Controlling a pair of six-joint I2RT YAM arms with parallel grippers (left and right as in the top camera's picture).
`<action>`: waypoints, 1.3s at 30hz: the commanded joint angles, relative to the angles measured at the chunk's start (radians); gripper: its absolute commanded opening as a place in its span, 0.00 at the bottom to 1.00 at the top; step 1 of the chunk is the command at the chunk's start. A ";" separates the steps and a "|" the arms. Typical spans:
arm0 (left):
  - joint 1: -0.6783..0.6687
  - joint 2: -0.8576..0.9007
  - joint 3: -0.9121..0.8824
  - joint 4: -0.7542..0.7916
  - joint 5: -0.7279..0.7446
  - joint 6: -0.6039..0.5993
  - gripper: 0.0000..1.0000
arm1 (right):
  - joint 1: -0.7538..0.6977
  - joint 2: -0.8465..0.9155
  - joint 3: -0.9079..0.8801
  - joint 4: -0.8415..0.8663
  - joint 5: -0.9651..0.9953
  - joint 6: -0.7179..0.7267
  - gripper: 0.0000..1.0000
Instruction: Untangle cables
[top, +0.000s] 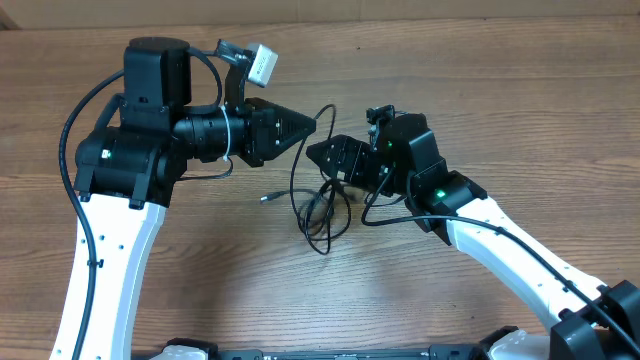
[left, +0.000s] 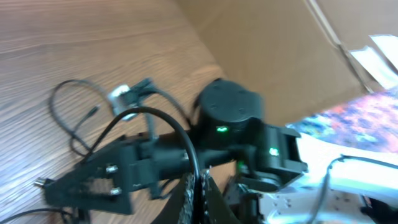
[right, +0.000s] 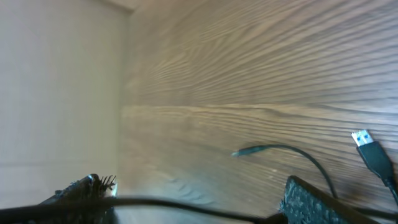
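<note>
Cables (top: 318, 215) hung in a loose tangle above mid table (top: 480, 90), just below and btwn the two gripper tips, w/ one plug (top: 265, 198) poking out to the left. Left gripper (top: 312, 124) was pinched tight on one strand, which arced up and away from its tip. Right gripper (top: 315, 155) sat well below it, jaws spread wide; a strand ran across the gap btwn its fingers (right: 311, 199), not clamped. Rest of the tangle hung just under the right gripper.
</note>
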 joint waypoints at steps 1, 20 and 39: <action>0.000 -0.021 0.013 0.094 0.162 -0.029 0.04 | 0.021 0.009 0.023 -0.116 0.254 0.030 0.89; 0.317 -0.069 0.014 0.141 -0.084 -0.307 0.05 | -0.377 0.080 0.022 -0.557 0.490 -0.020 0.96; 0.142 0.161 -0.079 -0.121 -0.796 -0.026 0.93 | -0.365 0.080 -0.070 -0.591 0.396 -0.114 1.00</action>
